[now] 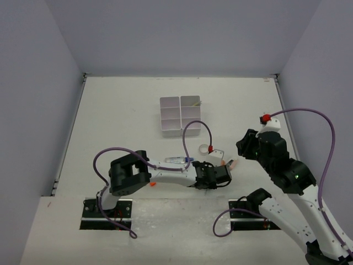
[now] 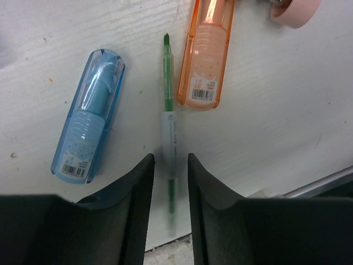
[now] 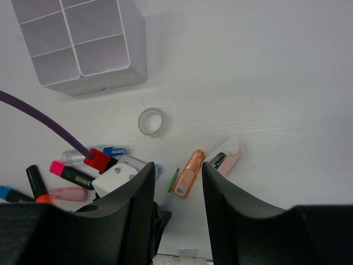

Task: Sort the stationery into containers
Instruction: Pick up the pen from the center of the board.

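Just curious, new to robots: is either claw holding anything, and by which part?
Nothing yet. The left gripper straddles the green pen at its white barrel, slim gaps either side; the right gripper is open and empty.

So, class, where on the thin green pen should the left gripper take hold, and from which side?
Likely the pale mid-barrel of the green pen, from above at a slant, with the left gripper closing across it. The pen lies flat, and the blue case on one side leaves a wide gap, while the orange case on the other nearly touches the pen's upper part.
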Controlling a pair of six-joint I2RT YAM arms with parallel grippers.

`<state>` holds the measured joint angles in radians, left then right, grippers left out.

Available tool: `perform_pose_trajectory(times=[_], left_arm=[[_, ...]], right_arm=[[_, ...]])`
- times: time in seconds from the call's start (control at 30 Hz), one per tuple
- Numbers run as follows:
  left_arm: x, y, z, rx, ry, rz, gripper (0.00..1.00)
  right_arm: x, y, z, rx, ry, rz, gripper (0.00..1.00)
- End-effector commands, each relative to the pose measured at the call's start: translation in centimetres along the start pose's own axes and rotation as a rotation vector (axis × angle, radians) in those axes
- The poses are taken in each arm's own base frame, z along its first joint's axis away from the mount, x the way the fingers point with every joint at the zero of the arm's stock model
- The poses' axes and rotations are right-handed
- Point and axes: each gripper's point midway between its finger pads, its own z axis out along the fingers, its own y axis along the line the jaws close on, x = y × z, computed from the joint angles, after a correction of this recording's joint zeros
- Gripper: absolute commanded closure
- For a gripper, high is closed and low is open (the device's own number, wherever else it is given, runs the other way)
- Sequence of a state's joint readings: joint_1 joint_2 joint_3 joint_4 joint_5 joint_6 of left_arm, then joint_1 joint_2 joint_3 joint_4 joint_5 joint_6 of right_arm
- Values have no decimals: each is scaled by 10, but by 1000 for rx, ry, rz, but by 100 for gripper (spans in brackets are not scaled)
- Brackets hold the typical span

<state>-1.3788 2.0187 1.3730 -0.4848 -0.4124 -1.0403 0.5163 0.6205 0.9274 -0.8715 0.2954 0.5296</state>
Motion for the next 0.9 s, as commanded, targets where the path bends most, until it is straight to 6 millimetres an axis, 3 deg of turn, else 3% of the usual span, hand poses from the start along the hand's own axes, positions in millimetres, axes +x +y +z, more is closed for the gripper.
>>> perform_pose_trajectory(times=[0.0,0.1,0.2,0.37,0.5,0.67,0.73,0.8,0.87], left_arm=[[4,-1,9,-30,6,-10,68],[7,3,13,-50,10,0,68],[10,6,16,-66,15,9,80],[18,18,19,-106,36,27,85],[25,29,17,-125,52,34,99],[10,35,-12,-101,-4,43,100],[-4,35,-33,-79,-59,51,100],[-29,31,-70,-25,-152,36,100],[-37,36,-88,-3,-185,47,100]], right_arm=[[0,4,2,-23,-2,-8,59],[-1,6,1,-33,-4,-10,59],[-2,8,0,-47,-10,-9,59],[-1,10,-2,-62,-7,-10,59],[-1,12,-3,-79,-5,-9,59],[5,16,0,-96,23,-19,58],[6,18,1,-104,33,-24,57],[5,19,1,-109,36,-38,51],[2,20,0,-113,26,-56,48]])
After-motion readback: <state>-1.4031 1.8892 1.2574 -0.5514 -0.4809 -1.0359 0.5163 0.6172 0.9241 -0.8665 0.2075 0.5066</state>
